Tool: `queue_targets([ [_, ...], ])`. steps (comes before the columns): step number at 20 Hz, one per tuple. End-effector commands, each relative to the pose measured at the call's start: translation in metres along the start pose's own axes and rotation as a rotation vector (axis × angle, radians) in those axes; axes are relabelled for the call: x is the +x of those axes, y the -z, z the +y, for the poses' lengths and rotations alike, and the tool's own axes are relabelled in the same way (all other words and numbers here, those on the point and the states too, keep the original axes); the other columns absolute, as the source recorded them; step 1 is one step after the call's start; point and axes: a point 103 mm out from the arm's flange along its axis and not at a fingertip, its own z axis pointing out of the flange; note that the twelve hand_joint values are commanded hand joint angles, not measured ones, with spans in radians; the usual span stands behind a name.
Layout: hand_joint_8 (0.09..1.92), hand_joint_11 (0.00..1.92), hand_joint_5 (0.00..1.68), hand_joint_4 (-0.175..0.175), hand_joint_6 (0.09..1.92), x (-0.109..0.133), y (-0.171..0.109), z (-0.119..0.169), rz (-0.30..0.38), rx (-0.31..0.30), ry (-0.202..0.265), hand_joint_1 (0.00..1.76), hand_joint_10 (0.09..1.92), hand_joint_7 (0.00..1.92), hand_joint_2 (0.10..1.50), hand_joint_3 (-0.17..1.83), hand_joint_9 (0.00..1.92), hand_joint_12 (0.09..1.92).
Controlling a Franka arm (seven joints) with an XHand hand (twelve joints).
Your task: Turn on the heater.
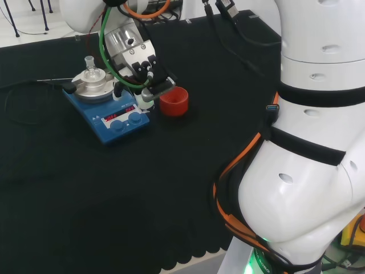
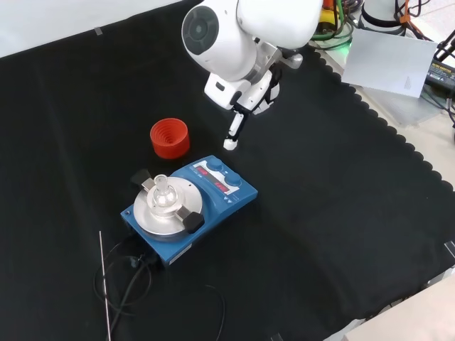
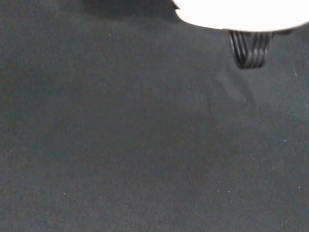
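Head view puts the hand (image 1: 149,80) low over the counter (image 1: 85,188), between the blue heater (image 1: 108,111) on its left and the red ribbed ring (image 1: 174,101) on its right. One finger is stretched out straight and points down, its white tip (image 1: 146,101) just beside the heater's near right corner, close to the two round knobs (image 1: 126,121) and the red display strip (image 1: 118,113). Whether the tip touches the heater's casing cannot be told from this angle. The other fingers look tucked back against the palm, and nothing is held.

Front view shows the same straight finger (image 2: 234,131) coming down from under the arm's big white link (image 2: 234,35). Its white tip (image 2: 230,144) hangs just above the heater's (image 2: 206,199) far edge, where the knobs (image 2: 222,169) sit, with a thin band of black cloth showing between tip and casing. The red ring (image 2: 170,138) stands to the left of the finger, apart from it.

On the heater's round metal plate (image 2: 165,209) stands a small clear glass flask (image 2: 162,192), gripped between two black clamps. A black cable (image 2: 128,273) runs from the heater's near side across the cloth.

Wrist view shows bare black cloth (image 3: 145,154) with a blurred white part of the hand (image 3: 241,12) and a dark ribbed piece (image 3: 248,48) under it.
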Motion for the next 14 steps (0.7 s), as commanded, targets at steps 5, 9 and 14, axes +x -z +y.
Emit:
queue_targets([
  [5, 1.92, 1.92, 0.28, 0.002, 0.09, 0.001, -0.009, 0.013, -0.002, 0.035, 0.004, 1.58, 1.70, 1.72, 0.51, 1.30, 1.92, 1.56],
  [9, 1.92, 1.92, 0.28, 0.002, 0.09, 0.004, -0.011, 0.019, 0.006, 0.051, 0.010, 1.58, 1.70, 1.72, 0.51, 1.30, 1.92, 1.56],
  [14, 1.92, 1.92, 0.28, 0.003, 0.09, 0.005, -0.016, 0.025, 0.005, 0.059, 0.016, 1.58, 1.70, 1.72, 0.51, 1.30, 1.92, 1.56],
])
